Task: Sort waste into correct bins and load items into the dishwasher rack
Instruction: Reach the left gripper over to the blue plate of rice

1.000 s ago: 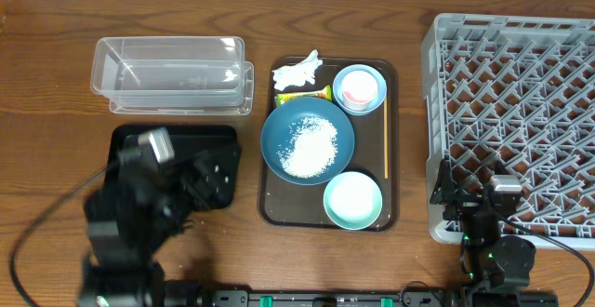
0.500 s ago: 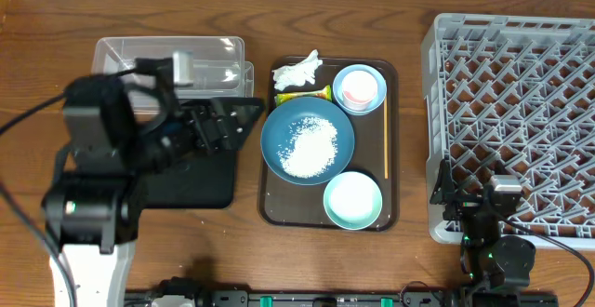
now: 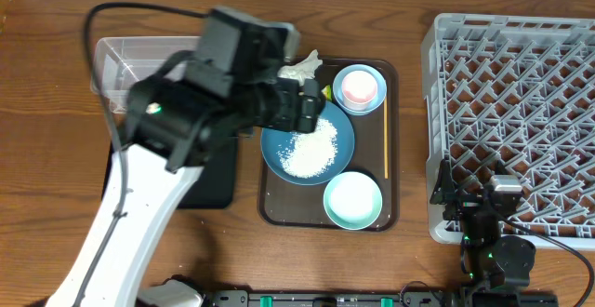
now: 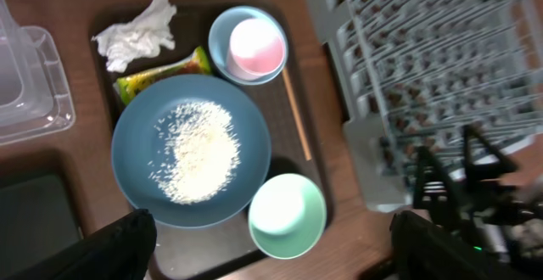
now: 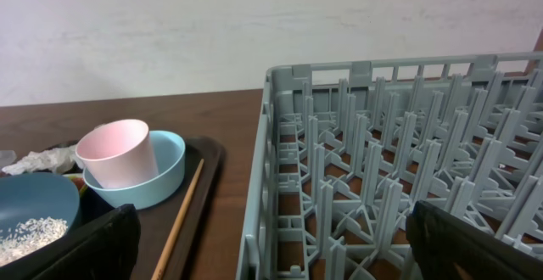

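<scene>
My left gripper (image 3: 305, 112) hangs open high above the brown tray, over the far-left rim of the dark blue bowl (image 4: 191, 148), which holds loose rice (image 4: 197, 151). Behind that bowl lie a crumpled tissue (image 4: 136, 38) and a yellow-green wrapper (image 4: 161, 72). A pink cup (image 4: 257, 44) sits inside the light blue bowl (image 4: 229, 25). The mint bowl (image 4: 287, 215) stands at the tray's near end. My right gripper (image 3: 472, 188) rests open at the near-left corner of the grey rack (image 3: 516, 112), empty. The left arm partly hides the clear tub (image 3: 121, 60) and the black tray (image 3: 209, 181).
A wooden chopstick (image 3: 386, 144) lies along the right side of the brown tray (image 3: 392, 167). From the right wrist, the pink cup (image 5: 114, 151) and light blue bowl (image 5: 161, 174) show left of the rack wall (image 5: 271, 187). Bare wood table separates tray and rack.
My left arm has swung from above the black tray up and to the right, and now reaches over the brown tray. Its jaws stayed open. The right arm has not moved.
</scene>
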Available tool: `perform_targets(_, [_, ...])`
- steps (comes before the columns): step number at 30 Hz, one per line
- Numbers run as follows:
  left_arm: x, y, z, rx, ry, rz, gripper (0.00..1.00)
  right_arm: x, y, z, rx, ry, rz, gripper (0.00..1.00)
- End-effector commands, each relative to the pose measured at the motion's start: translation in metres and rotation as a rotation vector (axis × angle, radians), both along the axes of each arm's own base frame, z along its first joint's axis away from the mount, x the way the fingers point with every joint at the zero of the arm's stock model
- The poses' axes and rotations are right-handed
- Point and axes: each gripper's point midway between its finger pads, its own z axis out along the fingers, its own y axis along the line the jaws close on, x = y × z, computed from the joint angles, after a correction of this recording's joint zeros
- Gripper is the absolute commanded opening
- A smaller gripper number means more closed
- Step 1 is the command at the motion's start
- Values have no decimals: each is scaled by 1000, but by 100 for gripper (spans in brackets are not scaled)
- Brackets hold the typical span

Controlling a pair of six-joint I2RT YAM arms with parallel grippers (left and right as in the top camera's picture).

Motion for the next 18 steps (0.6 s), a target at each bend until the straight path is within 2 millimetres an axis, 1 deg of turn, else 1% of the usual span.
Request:
perform_targets(1, [6, -6, -13, 70, 3, 2, 91, 0, 0, -1, -9, 0, -2, 99])
perform_targets(4, [8, -23, -27, 88, 30, -34, 91, 0, 0, -1, -9, 0, -2, 99])
perform_targets(8, [13, -45, -54, 139, 66, -73, 91, 0, 0, -1, -9, 0, -2, 99])
perform_targets(12, [26, -57, -92, 261, 82, -69, 90, 0, 0, -1, -9, 0, -2, 99])
perform_targets(14, [27, -65, -110, 296, 111, -84, 83, 0, 0, -1, -9, 0, -2, 99])
perform_targets(18, [26, -78, -149, 348, 192, -73, 82, 0, 0, -1, -9, 0, -2, 99])
